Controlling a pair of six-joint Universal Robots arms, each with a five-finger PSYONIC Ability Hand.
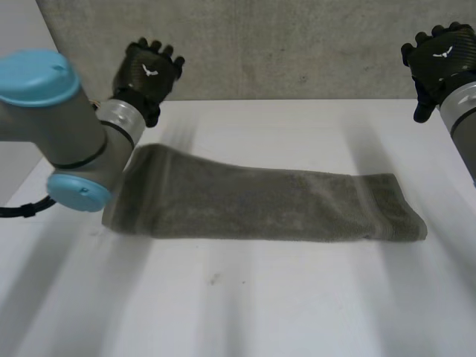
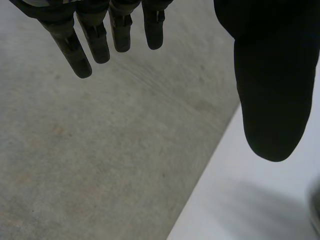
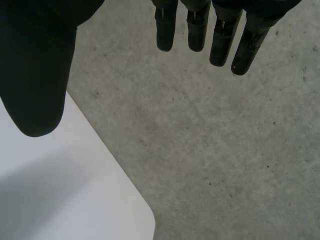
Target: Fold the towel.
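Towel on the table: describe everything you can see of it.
The towel is grey-brown terry cloth, lying flat on the white table as a long band from side to side. Its right end looks doubled, with a thick edge; its left end is partly hidden behind the left arm. The left hand and right hand are open, apart from it.

Soft, uneven light brightens the white worktop (image 1: 312, 297); the towel (image 1: 260, 208) casts just a thin, faint shadow along its near edge.
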